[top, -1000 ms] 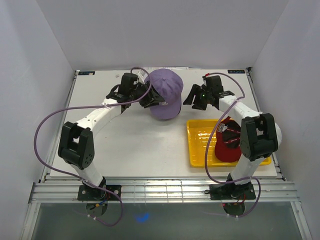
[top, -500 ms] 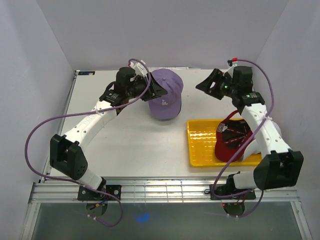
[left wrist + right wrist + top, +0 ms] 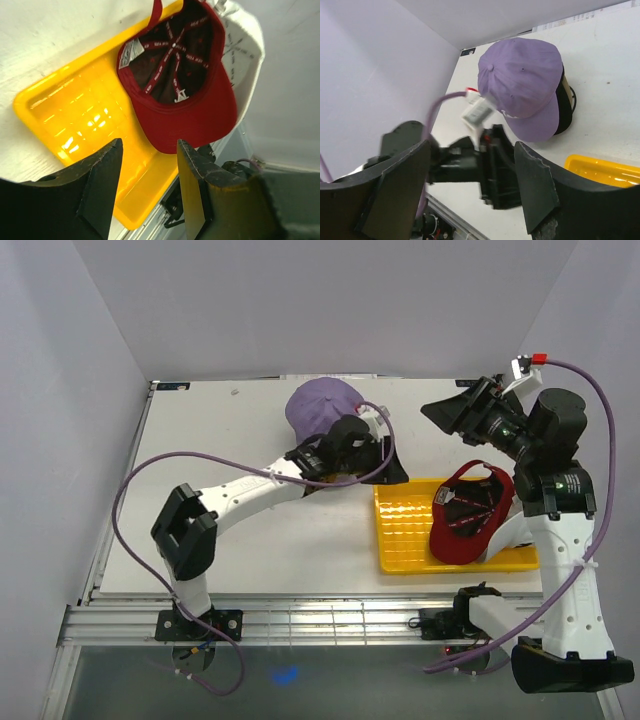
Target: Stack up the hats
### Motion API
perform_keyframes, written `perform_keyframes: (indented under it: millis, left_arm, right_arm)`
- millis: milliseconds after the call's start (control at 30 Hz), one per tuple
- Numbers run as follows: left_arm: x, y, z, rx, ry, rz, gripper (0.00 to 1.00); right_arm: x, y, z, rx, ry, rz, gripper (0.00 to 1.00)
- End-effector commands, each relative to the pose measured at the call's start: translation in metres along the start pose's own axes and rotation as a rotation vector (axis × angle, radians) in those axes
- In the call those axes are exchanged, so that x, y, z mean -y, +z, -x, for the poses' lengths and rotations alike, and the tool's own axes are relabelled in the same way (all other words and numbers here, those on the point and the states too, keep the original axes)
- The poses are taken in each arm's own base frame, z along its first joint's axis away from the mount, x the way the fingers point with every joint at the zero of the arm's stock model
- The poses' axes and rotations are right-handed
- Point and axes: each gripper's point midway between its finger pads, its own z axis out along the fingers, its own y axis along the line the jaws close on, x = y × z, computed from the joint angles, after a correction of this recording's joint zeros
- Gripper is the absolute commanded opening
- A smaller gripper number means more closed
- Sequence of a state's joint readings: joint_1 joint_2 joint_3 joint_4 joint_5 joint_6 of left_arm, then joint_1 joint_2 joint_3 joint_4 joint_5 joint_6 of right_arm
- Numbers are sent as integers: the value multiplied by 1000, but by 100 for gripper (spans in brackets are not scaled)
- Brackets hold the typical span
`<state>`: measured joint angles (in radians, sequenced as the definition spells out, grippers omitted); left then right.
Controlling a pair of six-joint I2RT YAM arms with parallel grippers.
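A lavender hat (image 3: 318, 408) sits at the back middle of the table on a black hat whose edge shows in the right wrist view (image 3: 565, 107); the lavender hat shows there too (image 3: 522, 77). A red hat (image 3: 466, 516) lies upside down in the yellow tray (image 3: 400, 530). In the left wrist view the red hat (image 3: 177, 75) rests on a white hat (image 3: 246, 42). My left gripper (image 3: 392, 472) is open and empty over the tray's back-left corner. My right gripper (image 3: 447, 412) is open and empty, raised at the back right (image 3: 470, 185).
The yellow tray (image 3: 70, 115) fills the right front of the table. My left arm stretches across the table's middle in front of the hat pile. The enclosure walls stand close on the left, back and right.
My left gripper has let go of the lavender hat and swung right to the yellow tray. My right arm has risen and pulled back to the right.
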<state>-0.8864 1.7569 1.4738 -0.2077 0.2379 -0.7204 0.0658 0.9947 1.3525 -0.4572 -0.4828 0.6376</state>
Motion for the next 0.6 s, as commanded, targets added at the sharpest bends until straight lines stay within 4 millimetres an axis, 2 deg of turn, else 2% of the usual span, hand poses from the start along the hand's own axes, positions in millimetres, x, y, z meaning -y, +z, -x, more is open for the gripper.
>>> perform_keyframes:
  millis: [0, 33, 133, 267, 300, 333, 400, 467, 567]
  left_arm:
    - [31, 20, -18, 2, 106, -24, 58]
    - [25, 31, -30, -22, 119, -10, 58]
    - [23, 48, -57, -69, 169, 4, 58]
    - [22, 61, -89, -139, 184, 14, 59]
    - [28, 63, -101, -154, 210, 10, 59]
    - [30, 66, -103, -152, 225, 12, 59]
    - [30, 74, -124, -195, 259, 15, 59]
    - [30, 80, -132, -207, 280, 20, 59]
    - [43, 82, -139, -202, 309, -33, 60]
  right_arm:
    - [-13, -14, -5, -15, 15, 24, 74]
    - [-13, -16, -7, -21, 18, 24, 74]
    - [-12, -22, -14, -35, 23, 19, 74]
    - [-4, -24, -22, -53, 16, -17, 75]
    - [-2, -24, -23, -56, 16, -26, 75]
    - [-1, -25, -24, -57, 15, -30, 75]
    - [1, -25, -25, -59, 14, -38, 75]
    - [5, -24, -27, -67, 9, -52, 76]
    - [4, -26, -25, -69, -2, -60, 76]
